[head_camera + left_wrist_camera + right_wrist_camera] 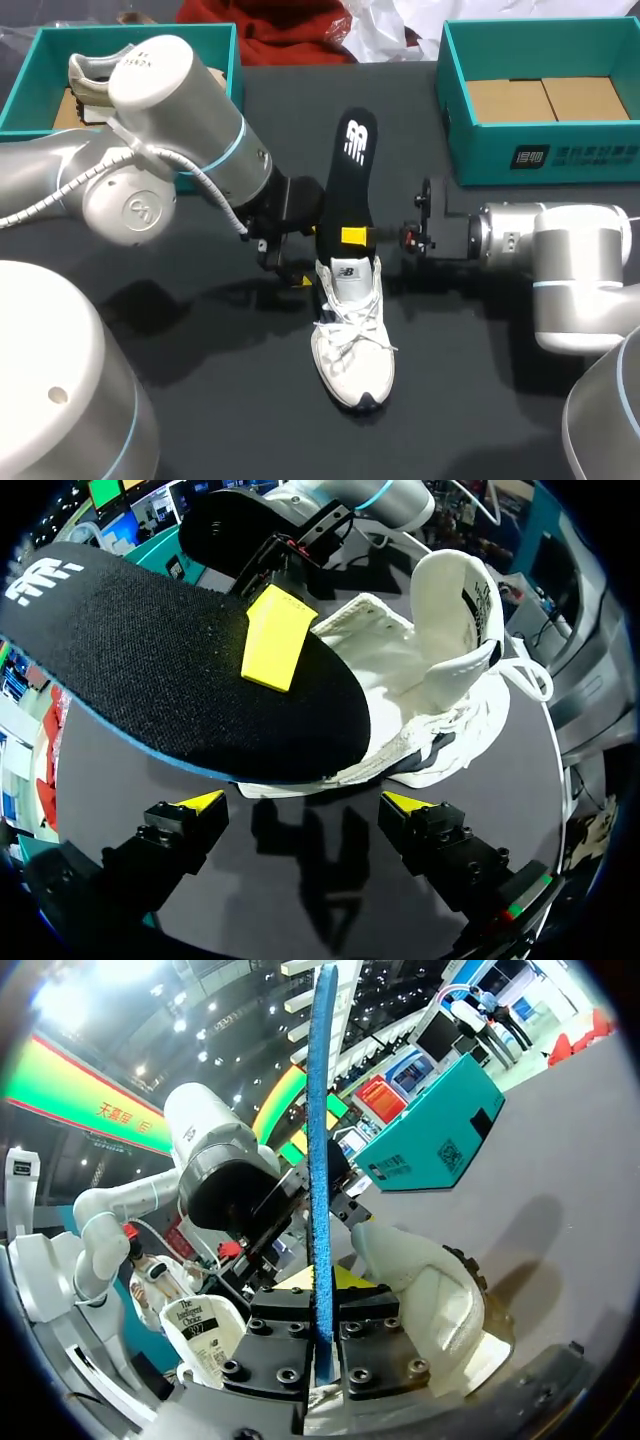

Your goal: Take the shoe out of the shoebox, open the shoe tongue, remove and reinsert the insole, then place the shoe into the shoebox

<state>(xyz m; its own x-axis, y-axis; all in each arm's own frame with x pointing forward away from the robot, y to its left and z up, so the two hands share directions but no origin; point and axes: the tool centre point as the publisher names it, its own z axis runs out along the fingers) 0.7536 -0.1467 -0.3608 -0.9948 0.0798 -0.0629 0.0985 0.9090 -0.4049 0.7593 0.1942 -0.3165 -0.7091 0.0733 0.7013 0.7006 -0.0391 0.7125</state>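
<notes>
— How does it all lie?
— On the black table (470,385) the white shoe (352,340) is my marker. It rests on its sole, toe toward the robot. The left shoebox (55,42) and right shoebox (480,150) stand well beyond its heel, one off to each side, and the shoe is in neither.
— And the insole?
— The insole (352,170) rises from the shoe's mouth, lower end at the collar, the rest leaning away past the heel. The tongue (455,610) stands pulled up. The right gripper (352,237) is clamped on the insole just above the collar. The left gripper (303,805) hangs just beside the heel, fingers apart and holding nothing.
— Which step, then?
— The insole step, I judge, though I cannot tell whether it is coming out or going in. The next move needs the lower end lined up with the opening and the heel steadied.
</notes>
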